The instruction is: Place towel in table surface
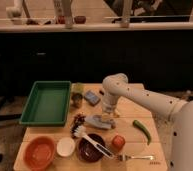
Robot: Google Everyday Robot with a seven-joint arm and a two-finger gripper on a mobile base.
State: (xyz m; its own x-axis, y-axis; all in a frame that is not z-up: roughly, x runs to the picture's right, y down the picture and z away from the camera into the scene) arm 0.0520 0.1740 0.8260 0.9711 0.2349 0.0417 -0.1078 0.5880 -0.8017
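Note:
The towel point(96, 121), a small grey-blue cloth, is just being let go by my opening gripper near the table's middle. My gripper point(108, 116) points straight down at the end of the white arm and sits right over the towel's right end.
A green tray point(46, 102) fills the left back of the table. A stiff blue block point(92, 97) and a small can point(77, 99) stand behind the towel. In front are an orange bowl point(39, 151), a white cup point(66, 146), a dark bowl point(91, 149) with a brush, a red fruit point(118, 142), a green pepper point(142, 130) and a fork point(135, 157).

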